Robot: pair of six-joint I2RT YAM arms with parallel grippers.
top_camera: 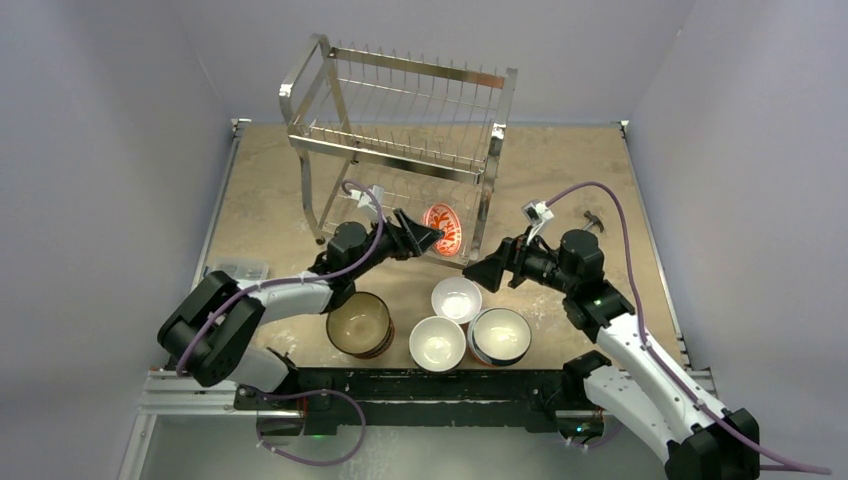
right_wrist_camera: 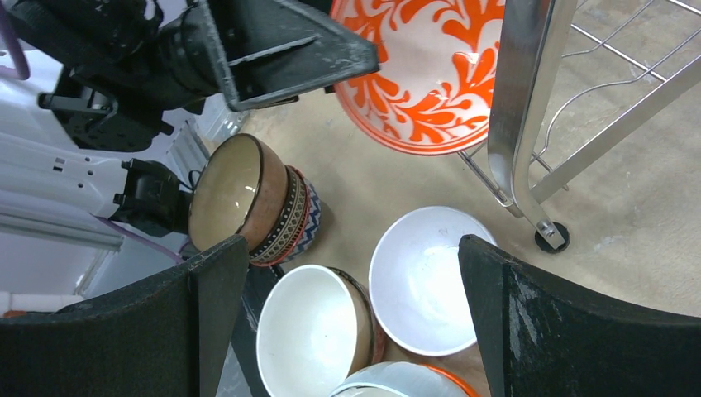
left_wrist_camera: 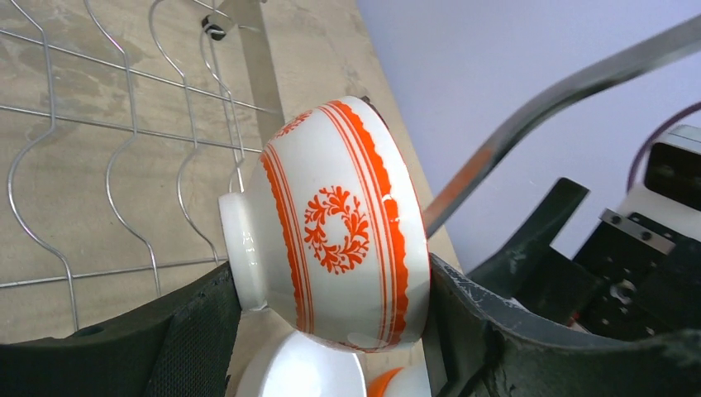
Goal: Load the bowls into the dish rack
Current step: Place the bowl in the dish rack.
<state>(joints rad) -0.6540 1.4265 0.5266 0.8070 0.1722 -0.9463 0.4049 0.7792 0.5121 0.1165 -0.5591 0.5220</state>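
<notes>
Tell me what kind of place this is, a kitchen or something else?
Probably a robot lab test cell, not a kitchen: plain walls box in a tabletop, two robot arms are mounted at its edge, and a dish rack and bowls sit staged there.

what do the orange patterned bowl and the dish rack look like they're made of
orange-patterned bowl: probably glazed ceramic; glossy white surface, crisp printed motifs, thick foot ring.
dish rack: polished metal, likely chromed or stainless steel; mirror-bright tubular frame, thin bent wires.
</notes>
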